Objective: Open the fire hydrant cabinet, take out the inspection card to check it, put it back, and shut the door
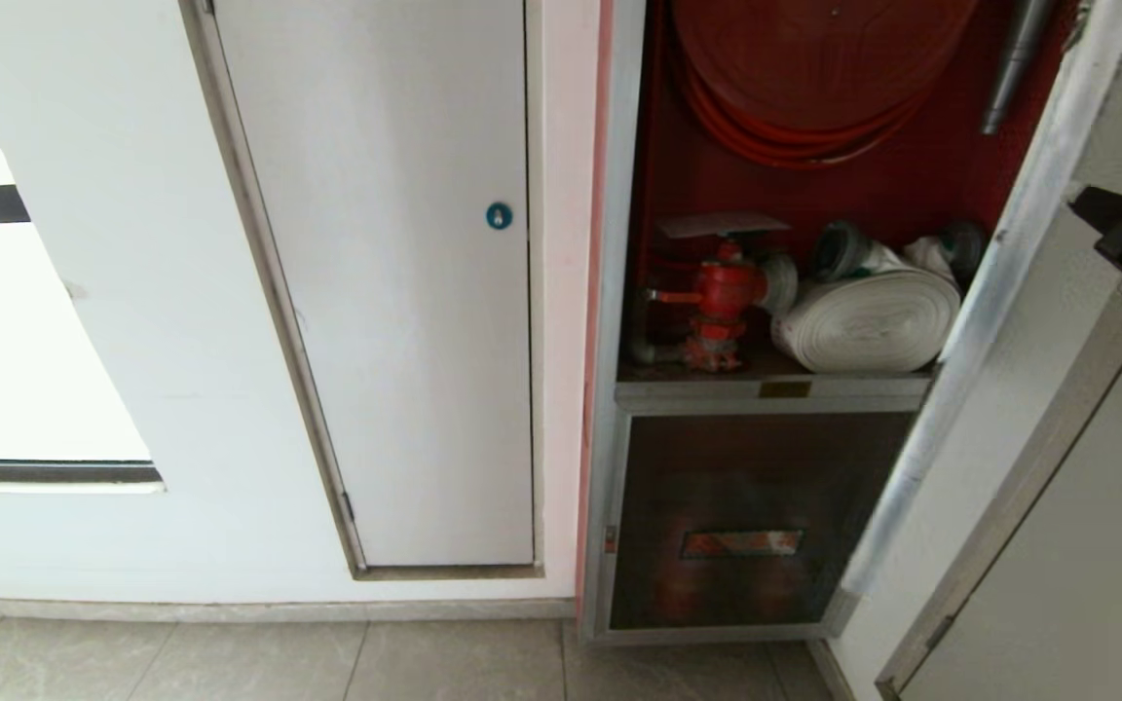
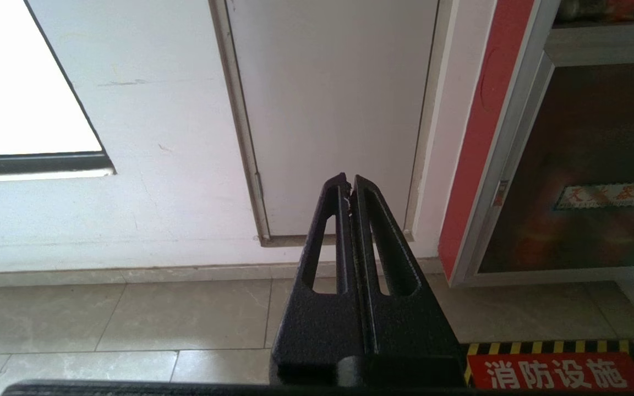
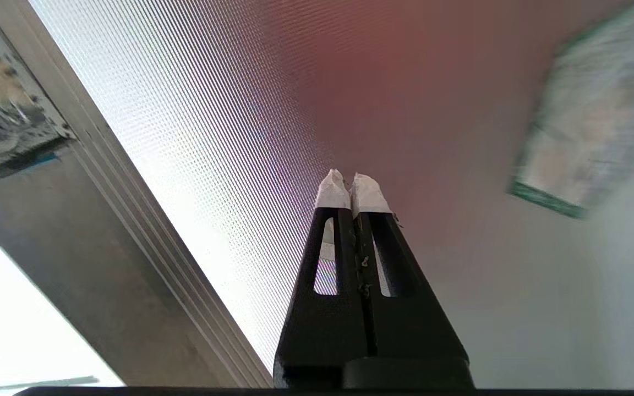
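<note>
The fire hydrant cabinet (image 1: 795,292) is standing open. The inspection card (image 1: 722,225) is lying atop the red valve (image 1: 722,292). The right tool (image 3: 351,190) is pressing fully closed, empty, against the door (image 3: 405,82). The left tool (image 2: 349,186) is hanging closed, empty, low beside the white door (image 2: 339,110).

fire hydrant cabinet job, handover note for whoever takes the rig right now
Right gripper: shut, empty, fingers pointing at the tinted glass of the door, close to its green-edged sticker.
Left gripper: shut, empty, parked low over the floor in front of the white panel door.
Fire hydrant cabinet: open, door swung out to the right.
Inspection card: lies on top of the red valve, beside the rolled hose.
Done: door opened. Whether the card was checked cannot be told.
Left: at least closing the door.
</note>
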Available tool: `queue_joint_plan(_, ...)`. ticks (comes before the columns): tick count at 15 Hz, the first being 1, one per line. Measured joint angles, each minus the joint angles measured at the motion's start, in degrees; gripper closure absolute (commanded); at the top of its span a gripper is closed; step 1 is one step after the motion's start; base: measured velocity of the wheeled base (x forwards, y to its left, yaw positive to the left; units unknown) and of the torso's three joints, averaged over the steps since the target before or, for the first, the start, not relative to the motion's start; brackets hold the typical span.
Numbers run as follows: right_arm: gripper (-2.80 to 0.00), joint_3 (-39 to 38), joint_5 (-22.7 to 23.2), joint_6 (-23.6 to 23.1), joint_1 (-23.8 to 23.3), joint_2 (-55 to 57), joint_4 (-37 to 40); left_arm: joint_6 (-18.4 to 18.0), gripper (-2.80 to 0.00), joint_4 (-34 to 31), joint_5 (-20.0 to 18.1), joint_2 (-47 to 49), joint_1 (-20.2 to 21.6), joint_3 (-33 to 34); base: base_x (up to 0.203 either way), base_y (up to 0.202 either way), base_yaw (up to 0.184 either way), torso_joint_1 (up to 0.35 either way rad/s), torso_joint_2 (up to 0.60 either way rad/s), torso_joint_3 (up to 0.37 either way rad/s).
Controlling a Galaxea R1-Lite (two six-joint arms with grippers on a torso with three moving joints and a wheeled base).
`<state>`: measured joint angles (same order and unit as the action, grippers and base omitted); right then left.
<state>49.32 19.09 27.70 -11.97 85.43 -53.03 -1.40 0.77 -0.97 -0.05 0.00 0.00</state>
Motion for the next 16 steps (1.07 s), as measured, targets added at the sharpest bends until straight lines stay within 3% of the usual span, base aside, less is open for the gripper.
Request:
queue_joint_plan(5,0.0,16.74,-0.09,-1.25,7.24,15.74,0.15,0.0,0.0,0.0,0.02,0.0,0.0,0.0,0.0,0.0,0.0,0.0,0.0,0.0)
queue_joint_plan(11,0.0,40.25,0.04,-2.49,9.56,36.47,0.13,0.0,0.0,-0.02,0.02,0.0,0.0,0.0,0.0,0.0,0.0,0.0,0.0,0.0)
queue_joint_plan(16,0.0,45.33,0.2,-4.38,10.61,43.4,0.17,0.02,0.0,-0.02,0.01,0.0,0.0,0.0,0.0,0.0,0.0,0.0,0.0,0.0)
